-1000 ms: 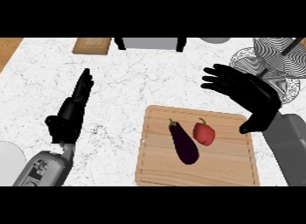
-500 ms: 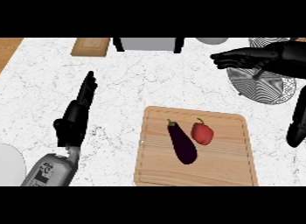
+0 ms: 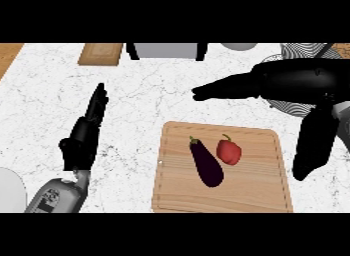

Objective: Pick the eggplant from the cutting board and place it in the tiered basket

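Note:
A dark purple eggplant [image 3: 206,163] lies on the wooden cutting board [image 3: 252,192], slanting from upper left to lower right. My right hand [image 3: 296,85] hovers above the counter just beyond the board's far edge, fingers extended toward the left and thumb hanging down at the board's right side; it holds nothing. The tiered basket [image 3: 311,52], a black wire mesh stand, shows at the far right, mostly hidden behind that hand. My left hand [image 3: 86,135] rests open at the left, fingers pointing away from me.
A red pepper [image 3: 229,151] sits on the board right of the eggplant. At the back stand a small wooden block [image 3: 100,53], a grey box [image 3: 167,50] and a grey round object [image 3: 240,46]. A white plate's edge [image 3: 1,190] shows lower left.
My right hand has risen and swung left over the counter beyond the board, now larger in view. The left hand shifted slightly. Eggplant and pepper have not moved.

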You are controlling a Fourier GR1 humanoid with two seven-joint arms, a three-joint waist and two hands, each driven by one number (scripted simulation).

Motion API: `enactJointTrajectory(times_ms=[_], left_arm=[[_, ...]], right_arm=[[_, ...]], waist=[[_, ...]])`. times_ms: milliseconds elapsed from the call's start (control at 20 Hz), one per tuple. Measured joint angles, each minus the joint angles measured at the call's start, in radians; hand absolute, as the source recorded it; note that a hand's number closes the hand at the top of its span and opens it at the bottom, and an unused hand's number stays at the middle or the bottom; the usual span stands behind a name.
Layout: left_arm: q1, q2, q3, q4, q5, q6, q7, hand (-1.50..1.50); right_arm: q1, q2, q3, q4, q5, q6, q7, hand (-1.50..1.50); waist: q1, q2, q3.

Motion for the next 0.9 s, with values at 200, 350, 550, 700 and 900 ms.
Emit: enactJointTrajectory(times_ms=[200,350,550,700,900], left_arm=[[0.003,-0.015,0.012,0.006,-0.006,-0.01,-0.005,0.0],[0.002,-0.028,0.022,0.015,-0.022,-0.011,-0.008,0.0],[-0.01,-0.026,0.05,0.034,-0.023,-0.033,-0.012,0.0],[0.009,-0.028,0.051,0.006,-0.03,-0.039,-0.003,0.0],[0.023,-0.03,0.062,-0.016,-0.039,-0.046,0.012,0.0]], right_arm=[[-0.018,0.059,0.041,0.008,0.09,0.004,0.002,-1.5],[-0.017,0.091,0.057,-0.003,0.137,0.01,0.007,-1.5],[0.0,0.127,0.101,-0.019,0.206,0.017,0.021,-1.5],[-0.002,0.128,0.118,-0.011,0.239,0.035,0.026,-1.5],[0.02,0.114,0.125,-0.038,0.261,0.057,0.053,-1.5]], waist=[[-0.006,0.0,0.0],[-0.011,0.0,-0.001],[-0.015,0.0,0.0],[-0.013,-0.001,-0.001],[-0.016,-0.002,-0.001]])
